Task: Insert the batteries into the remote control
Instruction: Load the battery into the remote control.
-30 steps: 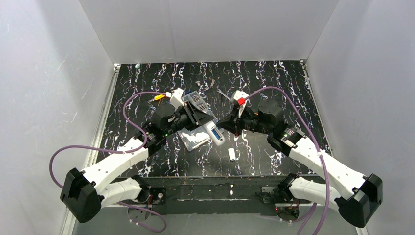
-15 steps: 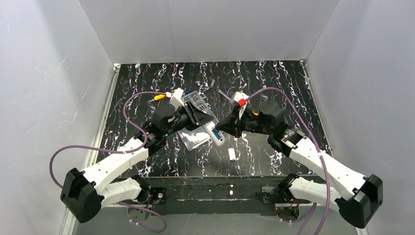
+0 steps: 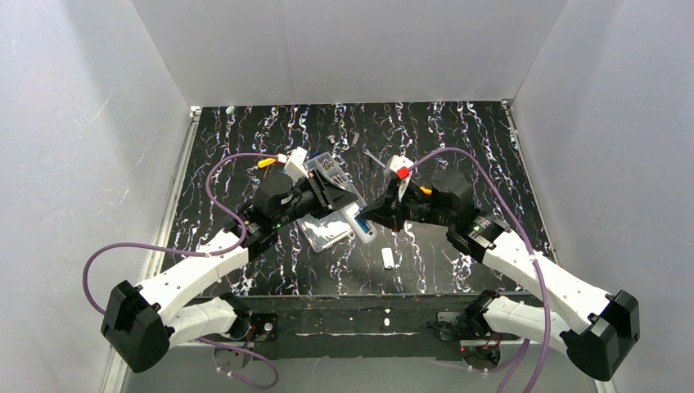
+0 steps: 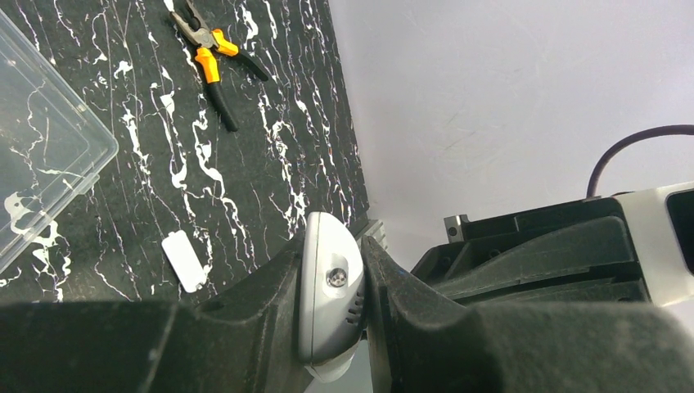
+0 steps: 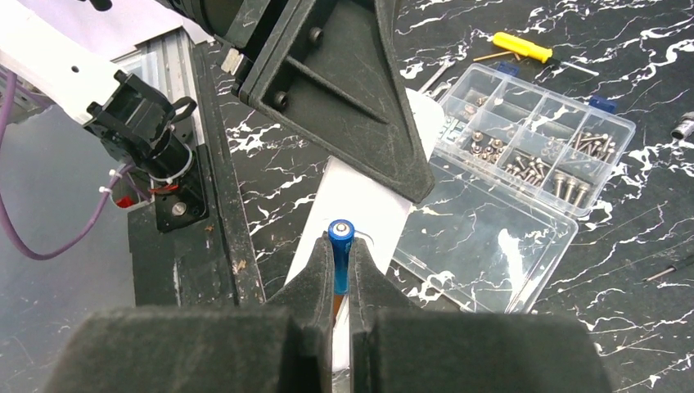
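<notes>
The right claw has edged leftward over the last second, bringing its blue battery up to the white remote control. The battery stands pinched between the nearly closed jaws, its capped end poking past the fingertips, apparently so it can go in end-first. The remote lies just beyond those tips. The left claw is shut tight on the remote's other end, probably to steady it for loading. I cannot make out a second battery. Farther out, to the right claw's right, sits the open clear compartment box.
</notes>
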Controlling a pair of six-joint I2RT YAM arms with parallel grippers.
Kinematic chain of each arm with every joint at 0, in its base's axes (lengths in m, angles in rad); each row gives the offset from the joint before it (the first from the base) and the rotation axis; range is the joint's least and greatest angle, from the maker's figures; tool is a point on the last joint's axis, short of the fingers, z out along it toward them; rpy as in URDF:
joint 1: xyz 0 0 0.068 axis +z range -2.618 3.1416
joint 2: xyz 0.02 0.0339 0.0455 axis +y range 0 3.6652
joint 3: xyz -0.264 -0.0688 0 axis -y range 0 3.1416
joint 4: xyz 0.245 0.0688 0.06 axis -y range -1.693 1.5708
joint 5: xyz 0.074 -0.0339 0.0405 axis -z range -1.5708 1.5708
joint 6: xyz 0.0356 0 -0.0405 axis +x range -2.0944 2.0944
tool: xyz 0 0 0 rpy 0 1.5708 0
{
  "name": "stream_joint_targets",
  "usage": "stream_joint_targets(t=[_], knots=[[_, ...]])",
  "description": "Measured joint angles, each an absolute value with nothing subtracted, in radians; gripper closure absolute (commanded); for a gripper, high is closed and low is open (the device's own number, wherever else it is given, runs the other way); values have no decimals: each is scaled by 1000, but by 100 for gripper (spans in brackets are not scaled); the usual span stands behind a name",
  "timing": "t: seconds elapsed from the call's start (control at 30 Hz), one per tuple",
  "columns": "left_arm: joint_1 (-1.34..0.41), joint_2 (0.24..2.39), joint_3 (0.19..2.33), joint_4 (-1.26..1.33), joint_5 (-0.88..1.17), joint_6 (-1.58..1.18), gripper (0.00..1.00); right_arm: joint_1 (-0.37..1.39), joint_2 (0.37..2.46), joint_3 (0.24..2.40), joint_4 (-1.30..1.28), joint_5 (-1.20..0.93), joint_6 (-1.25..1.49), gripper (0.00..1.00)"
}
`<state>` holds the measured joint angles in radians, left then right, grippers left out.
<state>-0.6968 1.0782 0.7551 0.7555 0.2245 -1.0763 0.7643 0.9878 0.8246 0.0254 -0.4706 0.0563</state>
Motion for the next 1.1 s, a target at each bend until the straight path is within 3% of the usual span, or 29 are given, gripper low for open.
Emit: stream_joint_targets(t=[1.1], knots=[[-699,1119,755,745,223,-1057,100,774,1011,817,-78,-450,-43,99]])
